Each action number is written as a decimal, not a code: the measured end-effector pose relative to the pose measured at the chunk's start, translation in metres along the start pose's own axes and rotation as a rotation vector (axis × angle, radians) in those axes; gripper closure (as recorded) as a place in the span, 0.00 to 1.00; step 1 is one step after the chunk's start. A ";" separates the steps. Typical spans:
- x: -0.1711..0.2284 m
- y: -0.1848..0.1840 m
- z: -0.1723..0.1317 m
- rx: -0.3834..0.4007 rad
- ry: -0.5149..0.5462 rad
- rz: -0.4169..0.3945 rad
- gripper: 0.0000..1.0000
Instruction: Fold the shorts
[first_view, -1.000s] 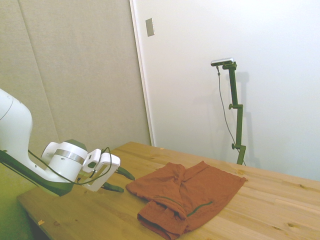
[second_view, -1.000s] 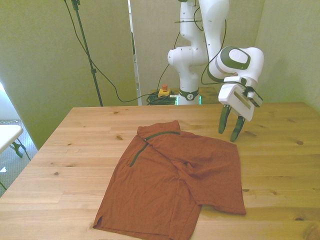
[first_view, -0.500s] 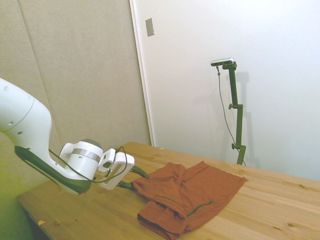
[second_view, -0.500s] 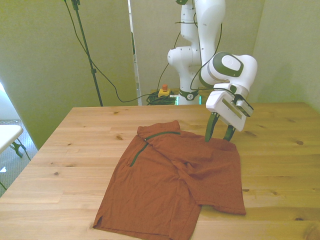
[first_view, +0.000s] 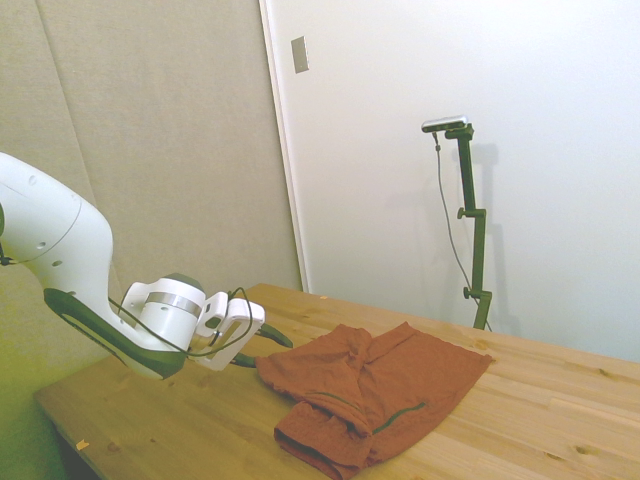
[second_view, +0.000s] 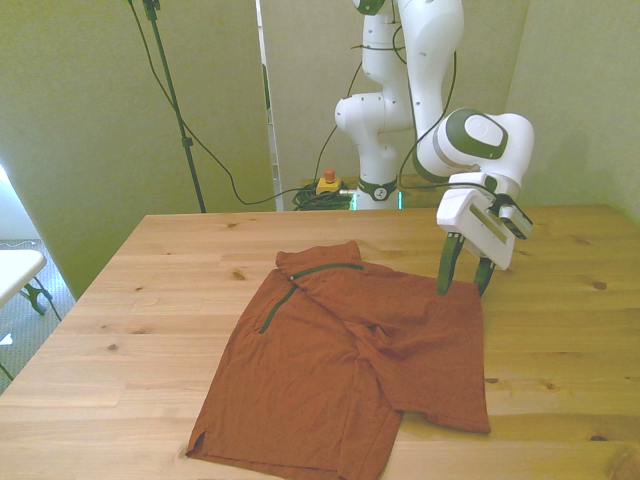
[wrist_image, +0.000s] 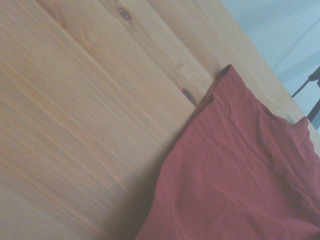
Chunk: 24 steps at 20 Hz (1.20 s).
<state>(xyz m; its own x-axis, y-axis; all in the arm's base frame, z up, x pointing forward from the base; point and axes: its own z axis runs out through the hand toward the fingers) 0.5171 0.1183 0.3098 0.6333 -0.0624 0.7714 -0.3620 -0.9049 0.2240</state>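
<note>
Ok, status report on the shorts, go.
Gripper open, tips at the shorts' far corner. Shorts flat on table, partly folded, not gripped. Nothing in the way.

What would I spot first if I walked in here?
First, the rust-orange shorts spread flat across the middle of the wooden table. Then the white robot arm's tool, its dark fingers open, tips down at the shorts' far corner on the front view's right.
</note>
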 end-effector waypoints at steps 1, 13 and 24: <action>0.000 -0.001 -0.001 0.002 0.000 0.000 1.00; -0.010 0.005 0.010 -0.013 -0.019 0.015 1.00; -0.018 0.003 0.015 -0.015 -0.035 0.010 1.00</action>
<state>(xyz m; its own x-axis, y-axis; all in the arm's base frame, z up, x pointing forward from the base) 0.5149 0.1105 0.2877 0.6530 -0.0864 0.7525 -0.3782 -0.8980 0.2251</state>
